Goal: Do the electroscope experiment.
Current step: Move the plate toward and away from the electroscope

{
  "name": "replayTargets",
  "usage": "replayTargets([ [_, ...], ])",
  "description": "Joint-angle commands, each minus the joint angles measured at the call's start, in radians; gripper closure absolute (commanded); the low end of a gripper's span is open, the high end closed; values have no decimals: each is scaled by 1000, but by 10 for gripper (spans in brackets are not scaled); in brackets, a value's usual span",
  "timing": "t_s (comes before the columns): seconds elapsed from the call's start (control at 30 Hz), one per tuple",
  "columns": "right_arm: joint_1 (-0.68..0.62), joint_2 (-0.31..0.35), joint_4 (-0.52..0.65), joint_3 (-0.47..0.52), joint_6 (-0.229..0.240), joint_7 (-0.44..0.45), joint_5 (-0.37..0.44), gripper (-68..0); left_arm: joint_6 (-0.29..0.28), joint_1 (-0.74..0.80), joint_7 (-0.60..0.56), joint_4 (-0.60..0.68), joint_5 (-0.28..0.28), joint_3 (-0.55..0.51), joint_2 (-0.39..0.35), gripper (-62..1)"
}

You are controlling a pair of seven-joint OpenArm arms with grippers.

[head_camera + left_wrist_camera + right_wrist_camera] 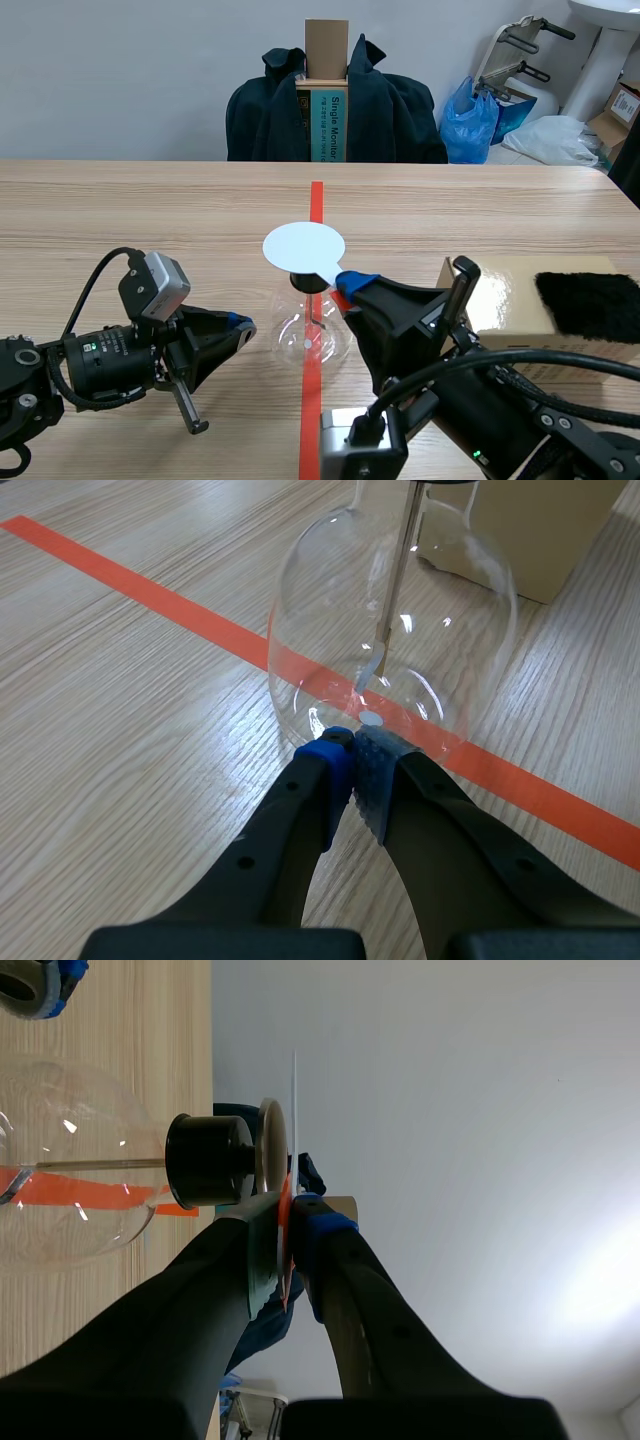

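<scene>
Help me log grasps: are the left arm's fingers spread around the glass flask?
No, the fingers of the left gripper meet pad to pad, and the glass flask sits ahead of them, not between them.

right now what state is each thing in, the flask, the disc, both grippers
flask: upright, black stopper in
white disc: level over the stopper, held by its orange tab
right gripper: shut on the orange tab
left gripper: shut on nothing, tips at the flask's base
black cloth: lying on the box
</scene>
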Motion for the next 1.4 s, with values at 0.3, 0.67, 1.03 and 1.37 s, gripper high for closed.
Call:
replayTargets([
  [0.3, 6, 8, 18, 8, -15, -89, 3, -7, -2, -3, -14, 19, -11, -7, -3, -31],
  [0.67, 6, 8, 18, 16, -57, -312, 3, -7, -2, -3, -14, 19, -11, -7, -3, -31],
  [1.03, 6, 8, 18, 37, -57, -402, 3, -7, -2, -3, -14, 19, -11, -7, -3, -31],
  [1.37, 6, 7, 18, 36, -56, -274, 3, -7, -2, -3, -18, 19, -11, -7, -3, -31],
])
